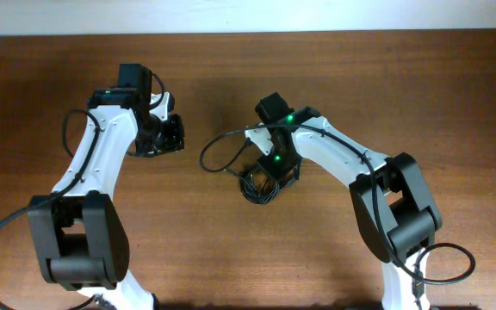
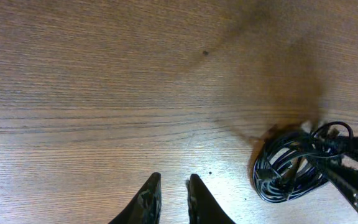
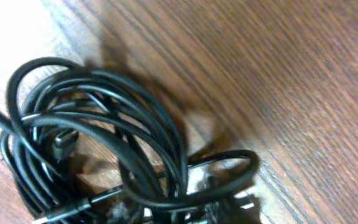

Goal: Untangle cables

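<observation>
My left tool (image 2: 174, 178) hangs well above the brown wood-grain worktop (image 2: 104, 74). Its two dark fingers (image 2: 149, 198) are set only a narrow slit apart, with bare wood showing between them and nothing in their grasp. In the overhead view this tool (image 1: 169, 134) sits in the upper left of the frame, well apart from the tangle.

My right tool (image 1: 275, 175) is near the middle of the overhead frame, pressed down right at the bundle of thin black flexible cables (image 1: 260, 189). My left wrist camera sees it come in from the lower right edge (image 2: 344, 167), with its dark fingers reaching into the right side of the coils (image 2: 288, 168). These jaws stand partly open, but I cannot tell whether they have hold of a strand.

The cables lie on the worktop as one loose round coil, many loops stacked and crossing. Up close, in the right wrist view, the coil (image 3: 98, 143) fills the left and lower part of the frame. A small dark plug (image 3: 64, 140) is tucked inside the loops, and one strand bows out to the right at the bottom. The lower edge there is too blurred to read.

A thicker black cord (image 1: 209, 153) arcs out leftward from my right arm in an open loop above the coil.
</observation>
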`<state>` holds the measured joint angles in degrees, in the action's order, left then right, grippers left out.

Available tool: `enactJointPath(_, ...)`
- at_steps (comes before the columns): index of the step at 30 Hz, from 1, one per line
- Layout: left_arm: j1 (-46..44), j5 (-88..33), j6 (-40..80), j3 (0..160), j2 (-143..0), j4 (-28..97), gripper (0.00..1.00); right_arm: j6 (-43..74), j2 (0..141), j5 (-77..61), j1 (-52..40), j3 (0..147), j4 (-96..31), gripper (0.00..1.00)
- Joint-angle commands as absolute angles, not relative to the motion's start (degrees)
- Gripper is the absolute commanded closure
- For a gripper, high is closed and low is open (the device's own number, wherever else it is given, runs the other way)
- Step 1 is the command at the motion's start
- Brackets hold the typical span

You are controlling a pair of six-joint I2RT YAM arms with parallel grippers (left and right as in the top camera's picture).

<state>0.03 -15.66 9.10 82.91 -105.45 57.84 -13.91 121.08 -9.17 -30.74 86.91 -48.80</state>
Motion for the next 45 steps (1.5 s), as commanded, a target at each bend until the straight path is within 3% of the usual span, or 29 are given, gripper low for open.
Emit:
enactJointPath(1, 0.2, -16.1, 9.6, 82.4, -106.1, 57.9, 0.84, -13.6, 121.3, -8.4, -30.3, 86.4, -48.4, 0.63)
enactJointPath(3, 0.2, -16.1, 9.6, 82.4, -106.1, 57.9, 0.84, -11.1, 120.7, -8.7, -30.3, 88.4, -49.8, 0.5)
enactJointPath(8, 0.2, -16.1, 9.6, 82.4, -106.1, 57.5, 0.83, -16.4, 118.5, -10.3, -30.4, 96.4, -55.7, 0.31)
enactJointPath(17, 0.2, -16.1, 9.6, 82.4, -106.1, 57.5, 0.82, -31.3, 119.5, -10.9, -32.6, 88.2, -46.3, 0.31)
enactJointPath(18, 0.2, -16.1, 9.6, 82.4, -106.1, 57.5, 0.81, -31.3, 119.5, -10.9, -32.6, 86.6, -43.4, 0.44)
enactJointPath(19, 0.2, -16.1, 9.6, 82.4, -106.1, 57.5, 0.81, -31.2, 119.5, -10.9, -32.5, 85.1, -40.4, 0.66)
enactJointPath(21, 0.2, -16.1, 9.6, 82.4, -106.1, 57.5, 0.81, -29.2, 119.5, -10.9, -32.5, 84.6, -38.9, 0.91)
enactJointPath(26, 0.2, -16.1, 9.6, 82.4, -106.1, 57.5, 0.81, -5.3, 119.5, -10.9, -30.4, 84.6, -36.5, 0.96)
enactJointPath(28, 0.2, -16.1, 9.6, 82.4, -106.1, 57.5, 0.81, -3.8, 119.3, -10.9, -29.9, 85.3, -37.1, 0.96)
enactJointPath(29, 0.2, -16.1, 9.6, 82.4, -106.1, 57.4, 0.81, -3.8, 118.9, -11.6, -29.9, 86.9, -38.7, 0.9)
enactJointPath(30, 0.2, -16.1, 9.6, 82.4, -106.1, 57.2, 0.81, -3.8, 118.5, -13.6, -29.9, 88.9, -40.6, 0.7)
enactJointPath(32, 0.5, -16.1, 9.6, 82.4, -106.1, 57.0, 0.81, -3.8, 118.4, -19.0, -30.0, 94.6, -46.2, 0.54)
enactJointPath(36, 2.7, -16.2, 9.8, 82.4, -106.1, 57.1, 0.81, -3.8, 118.5, -26.7, -31.0, 97.5, -49.9, 0.53)
enactJointPath(42, 6.0, -16.3, 10.9, 82.4, -106.1, 57.1, 0.8, -4.3, 119.7, -18.1, -36.5, 97.0, -50.9, 0.5)
enactJointPath(45, 6.3, -16.3, 10.9, 82.4, -106.1, 57.1, 0.77, -11.2, 119.7, -17.4, -37.3, 96.6, -55.3, 0.47)
